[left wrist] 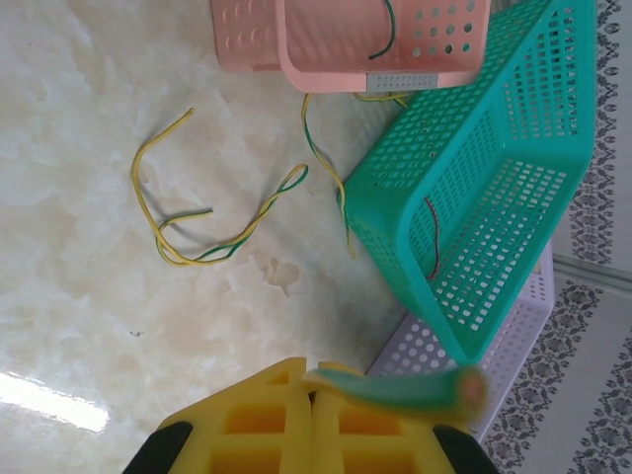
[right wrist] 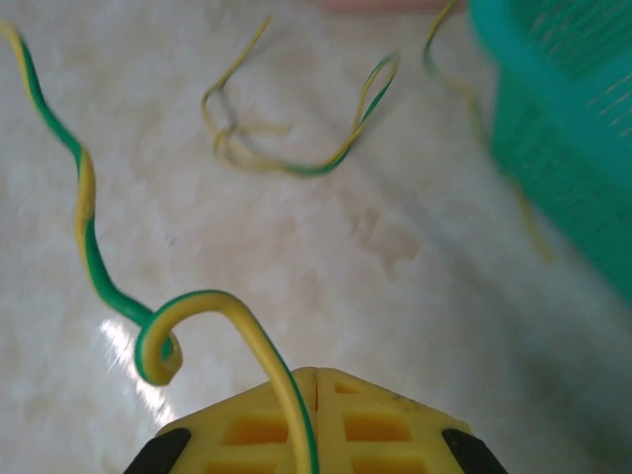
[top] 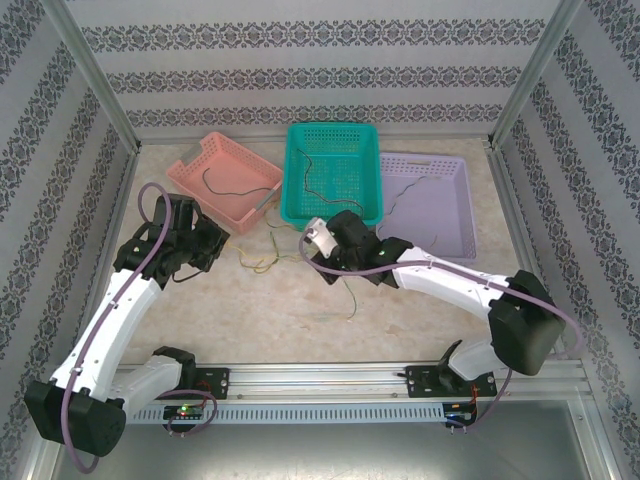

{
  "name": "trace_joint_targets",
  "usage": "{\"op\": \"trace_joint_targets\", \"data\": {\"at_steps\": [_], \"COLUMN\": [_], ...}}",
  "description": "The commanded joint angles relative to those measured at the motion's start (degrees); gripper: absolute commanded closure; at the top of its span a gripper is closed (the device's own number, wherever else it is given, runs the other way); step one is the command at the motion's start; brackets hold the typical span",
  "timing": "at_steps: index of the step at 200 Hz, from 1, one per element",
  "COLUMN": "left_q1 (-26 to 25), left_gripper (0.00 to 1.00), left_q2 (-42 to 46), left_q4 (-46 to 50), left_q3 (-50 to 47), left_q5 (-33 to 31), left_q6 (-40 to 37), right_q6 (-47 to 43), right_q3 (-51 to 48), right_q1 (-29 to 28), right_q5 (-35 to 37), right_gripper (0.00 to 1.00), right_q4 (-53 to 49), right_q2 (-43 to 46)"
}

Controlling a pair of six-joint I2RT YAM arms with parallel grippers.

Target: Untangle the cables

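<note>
Thin yellow-green cables lie loose on the marble table, in the top view between the two grippers. My left gripper is shut on a short green-yellow cable end that pokes out to the right of its yellow fingertips. My right gripper is shut on the same yellow-green cable, which arches up over its left finger, curls, and trails off to the upper left above the table. Its other end hangs under the right arm.
Three baskets stand at the back: pink, teal and purple, each with a thin wire inside; a red wire shows in the teal one. Patterned walls and metal posts enclose the table.
</note>
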State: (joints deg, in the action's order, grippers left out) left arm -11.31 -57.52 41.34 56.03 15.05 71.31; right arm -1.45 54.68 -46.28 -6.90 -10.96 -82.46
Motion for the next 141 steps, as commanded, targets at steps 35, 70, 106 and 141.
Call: {"op": "trace_joint_targets", "data": {"at_steps": [35, 70, 106, 141], "left_q1": [-4.61, -10.27, -11.1, -11.08], "left_gripper": [1.0, 0.98, 0.38, 0.39], "left_q2": [-4.41, -9.17, -5.81, -4.25], "left_q4": [-4.11, -7.73, 5.72, 10.64], "left_q3": [-2.57, -1.6, 10.66, 23.1], "left_q5": [3.59, 3.02, -8.91, -10.2], "left_q6": [5.86, 8.02, 0.28, -3.31], "right_q6": [-3.61, -8.54, -14.24, -20.52], "right_q3": [3.06, 7.16, 8.44, 8.08], "right_q1": [1.6, 2.44, 4.71, 5.87], "right_q5": [7.36, 6.94, 4.58, 5.67], "right_gripper": [1.0, 1.0, 1.0, 1.0], "right_q4": [23.34, 25.05, 22.69, 20.61], "right_q2": [3.45, 1.45, 1.65, 3.66]}}
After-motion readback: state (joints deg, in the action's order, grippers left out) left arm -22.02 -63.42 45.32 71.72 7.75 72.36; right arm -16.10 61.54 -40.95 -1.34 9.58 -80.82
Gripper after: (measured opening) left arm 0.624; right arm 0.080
